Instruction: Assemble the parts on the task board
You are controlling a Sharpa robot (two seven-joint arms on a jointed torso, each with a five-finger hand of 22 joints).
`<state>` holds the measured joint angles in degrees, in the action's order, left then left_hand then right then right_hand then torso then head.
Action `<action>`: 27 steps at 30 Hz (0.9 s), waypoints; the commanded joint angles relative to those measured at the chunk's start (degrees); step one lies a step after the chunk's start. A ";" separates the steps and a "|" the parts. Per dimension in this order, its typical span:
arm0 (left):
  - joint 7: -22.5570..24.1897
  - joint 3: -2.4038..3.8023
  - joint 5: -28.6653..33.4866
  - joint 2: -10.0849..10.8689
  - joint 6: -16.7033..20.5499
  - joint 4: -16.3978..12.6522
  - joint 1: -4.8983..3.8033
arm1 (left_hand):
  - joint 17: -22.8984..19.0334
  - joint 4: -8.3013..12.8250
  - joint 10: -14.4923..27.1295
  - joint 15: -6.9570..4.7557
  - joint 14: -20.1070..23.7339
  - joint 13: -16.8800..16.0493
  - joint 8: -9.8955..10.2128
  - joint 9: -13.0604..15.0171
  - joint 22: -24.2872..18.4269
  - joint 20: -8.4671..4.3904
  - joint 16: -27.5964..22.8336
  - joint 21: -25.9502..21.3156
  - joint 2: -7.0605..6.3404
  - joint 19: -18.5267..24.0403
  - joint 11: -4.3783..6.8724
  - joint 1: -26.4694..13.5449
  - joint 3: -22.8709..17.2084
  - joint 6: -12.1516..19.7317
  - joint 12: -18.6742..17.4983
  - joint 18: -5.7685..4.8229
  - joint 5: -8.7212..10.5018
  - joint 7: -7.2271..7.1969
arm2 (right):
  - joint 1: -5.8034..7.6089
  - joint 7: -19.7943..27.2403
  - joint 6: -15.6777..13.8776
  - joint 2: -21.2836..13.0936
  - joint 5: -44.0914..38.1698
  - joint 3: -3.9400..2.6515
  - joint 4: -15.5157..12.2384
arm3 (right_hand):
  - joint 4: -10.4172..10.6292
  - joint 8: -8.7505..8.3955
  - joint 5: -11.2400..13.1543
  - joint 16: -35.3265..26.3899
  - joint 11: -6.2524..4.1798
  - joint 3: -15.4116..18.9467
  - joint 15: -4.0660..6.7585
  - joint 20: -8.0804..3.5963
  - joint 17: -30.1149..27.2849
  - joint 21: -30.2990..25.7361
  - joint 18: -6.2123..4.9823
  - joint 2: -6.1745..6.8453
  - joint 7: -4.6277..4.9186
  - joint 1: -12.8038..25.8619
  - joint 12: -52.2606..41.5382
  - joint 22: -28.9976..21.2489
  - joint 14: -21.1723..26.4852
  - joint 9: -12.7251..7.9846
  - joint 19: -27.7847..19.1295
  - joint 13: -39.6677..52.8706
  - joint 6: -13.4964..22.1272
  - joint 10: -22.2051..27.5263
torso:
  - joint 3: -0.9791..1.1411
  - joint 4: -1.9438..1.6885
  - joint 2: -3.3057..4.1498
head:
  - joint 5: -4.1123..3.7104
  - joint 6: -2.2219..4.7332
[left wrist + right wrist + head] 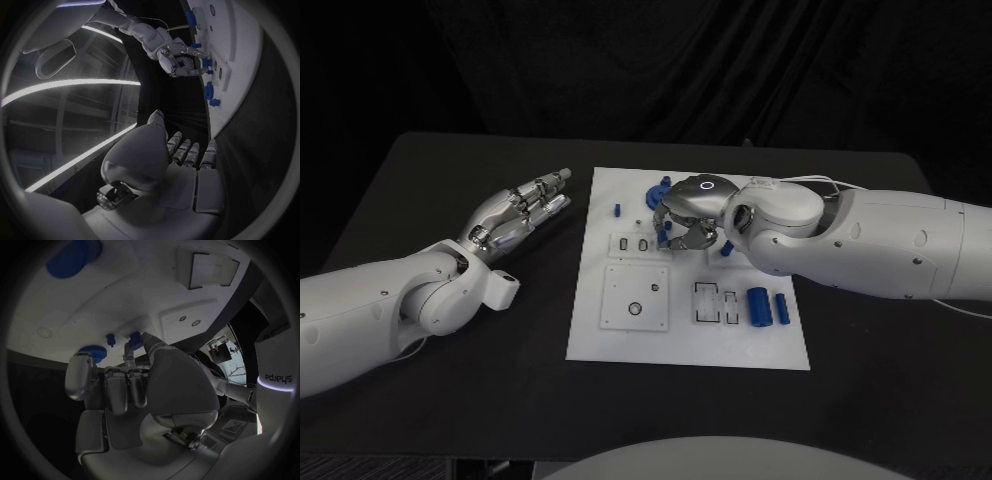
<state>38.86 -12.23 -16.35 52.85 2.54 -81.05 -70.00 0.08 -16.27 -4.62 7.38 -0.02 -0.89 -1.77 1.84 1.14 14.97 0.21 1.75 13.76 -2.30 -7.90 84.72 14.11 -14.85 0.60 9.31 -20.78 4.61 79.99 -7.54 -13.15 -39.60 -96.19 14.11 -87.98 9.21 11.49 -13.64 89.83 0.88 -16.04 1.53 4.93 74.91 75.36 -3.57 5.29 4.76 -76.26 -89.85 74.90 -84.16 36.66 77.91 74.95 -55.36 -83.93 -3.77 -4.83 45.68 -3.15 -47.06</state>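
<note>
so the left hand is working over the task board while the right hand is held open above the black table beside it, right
The hands are swapped. In the head view the right hand is working over the task board, pinching a small blue part, while the left hand is held open above the black table beside it.

Both arms are smooth, round and white. The left hand (pixel 519 212) and right hand (pixel 687 205) are shiny silver. A thin white cable (pixel 808 180) runs along the right arm.

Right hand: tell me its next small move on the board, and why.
Probably open its fingers and let go of the small blue peg on the white board. The right hand pinches that peg at its fingertips right over the board near the far edge, while the left hand is held open above the table beside it.
</note>
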 commanded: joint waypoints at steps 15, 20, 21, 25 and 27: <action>3.24 0.04 -0.14 -0.36 -1.01 0.37 0.04 | -0.08 0.31 0.01 0.37 0.02 -0.06 -0.08 -0.01 0.09 0.30 -0.21 0.29 0.19 0.08 -0.38 0.52 -0.14 0.41 0.29 1.08 -0.24 0.10 | -0.24 -0.21 1.68 0.17 -0.54 0.00 0.26 | 1.04 -8.01 -0.21 0.17 0.72 1.78 -0.55 0.62 15.09 -0.56 -0.36 1.45 0.99 5.36 -0.15 9.92 -5.84 -5.88 -0.30 15.05 11.35 -6.07 | 0.06 0.10 -0.05 | -0.09 -0.40; 3.21 0.04 -0.14 -0.37 -1.06 0.44 0.05 | -0.08 0.31 0.01 0.37 0.02 -0.06 -0.08 -0.01 0.09 0.30 -0.21 0.29 0.19 0.08 -0.38 0.52 -0.14 0.41 0.29 1.08 -0.24 0.10 | -0.25 -0.16 1.71 0.17 -0.54 0.00 0.30 | 1.12 -8.00 -0.21 0.17 0.70 1.95 -0.54 0.61 15.09 -0.67 -0.39 1.55 0.95 5.53 -0.15 9.88 -5.84 -6.47 -0.38 15.05 11.93 -6.07 | 0.07 0.10 -0.04 | -0.03 -0.53; 3.21 0.04 -0.14 -0.37 -1.07 0.46 0.05 | -0.08 0.31 0.01 0.37 0.02 -0.06 -0.08 -0.01 0.09 0.30 -0.21 0.29 0.19 0.08 -0.38 0.52 -0.14 0.41 0.29 1.08 -0.24 0.10 | -0.25 -0.15 1.68 0.16 -0.54 0.00 0.30 | 1.13 -8.01 -0.21 0.17 0.69 1.99 -0.54 0.61 15.09 -0.70 -0.39 1.57 0.92 5.55 -0.15 9.87 -5.84 -6.64 -0.41 15.05 12.09 -6.07 | 0.07 0.09 -0.04 | -0.03 -0.58; 3.23 0.04 -0.14 -0.36 -1.10 0.48 0.06 | -0.08 0.31 0.01 0.37 0.02 -0.06 -0.08 -0.01 0.09 0.30 -0.21 0.29 0.19 0.08 -0.38 0.52 -0.14 0.41 0.29 1.08 -0.24 0.10 | -0.25 -0.02 1.15 0.03 -0.54 0.00 0.30 | 1.28 -7.99 -0.21 0.17 0.67 2.22 -0.52 0.59 15.09 -0.91 -0.44 1.65 0.90 5.76 -0.15 9.81 -5.84 -7.41 -0.57 15.05 12.89 -6.07 | 0.04 0.06 -0.05 | -0.02 -0.66; 3.29 0.04 -0.14 -0.30 -1.04 0.44 0.06 | -0.08 0.31 0.01 0.37 0.02 -0.06 -0.08 -0.01 0.09 0.30 -0.21 0.29 0.19 0.08 -0.38 0.52 -0.14 0.41 0.29 1.08 -0.24 0.10 | -0.25 0.22 0.20 -0.21 -0.54 0.00 0.23 | 2.01 -7.97 -0.25 0.17 0.62 3.02 -0.48 0.56 15.09 -1.13 -0.47 2.07 0.81 6.41 -0.15 9.76 -5.84 -9.41 -0.71 15.05 15.35 -6.07 | 0.04 0.03 -0.04 | -0.01 -0.66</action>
<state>38.86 -12.23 -16.35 52.58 2.20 -80.53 -70.00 0.06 -16.27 -4.62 7.38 -0.02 -0.88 -1.77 1.84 1.14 14.97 0.21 1.75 13.76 -2.30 -7.90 84.73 14.11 -14.85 0.60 9.31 -20.78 4.61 79.89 -7.33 -11.98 -39.60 -96.33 14.15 -87.67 11.21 3.71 -13.71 89.83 1.33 -13.44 1.31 5.33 74.90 74.43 -3.57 7.44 5.61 -70.47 -89.85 74.93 -83.94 27.72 77.50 74.93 -40.62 -84.02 -3.71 -4.74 45.63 -3.15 -47.70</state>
